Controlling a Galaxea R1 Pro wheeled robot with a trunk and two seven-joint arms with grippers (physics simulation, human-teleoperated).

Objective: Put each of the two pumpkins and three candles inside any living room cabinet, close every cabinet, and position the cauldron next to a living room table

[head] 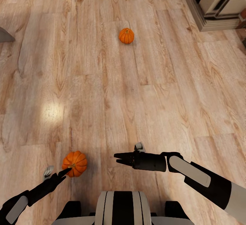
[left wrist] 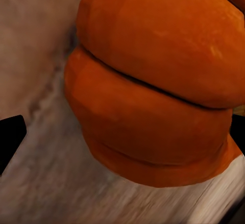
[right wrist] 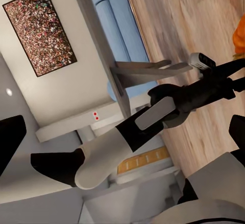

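**Two pumpkins on the floor, left gripper at the near one**

Two pumpkins lie on the pale wood floor [head: 164, 92], well apart. The near pumpkin [head: 74, 163] sits low in the head view, just ahead of the robot's base [head: 119, 208] and toward its left side. The far pumpkin [head: 126, 36] rests farther out across the boards, upright with its stem up.

The left gripper [head: 63, 172] reaches from the lower left, its dark fingers spread around the near pumpkin's nearer side; one fingertip lies against or just over the orange skin. In the left wrist view the ribbed orange body [left wrist: 153, 91] looms very close between the fingers, a black fingertip [left wrist: 10, 137] showing at one edge with floor between it and the fruit, so the gripper is released rather than clamped. Whether the other finger touches cannot be told.

The right gripper [head: 118, 159] hangs above bare floor, pointing across toward the robot's left, near the near pumpkin but apart from it. Its two fingertips are wide apart and grasp nothing. The right wrist view looks along the left arm [right wrist: 168, 106] to a sliver of orange [right wrist: 239, 38] at the frame edge, with a wall picture [right wrist: 41, 30] and a blue sofa [right wrist: 120, 25] beyond.

A piece of pale moulded furniture [head: 218, 6] stands at the far right corner of the head view.
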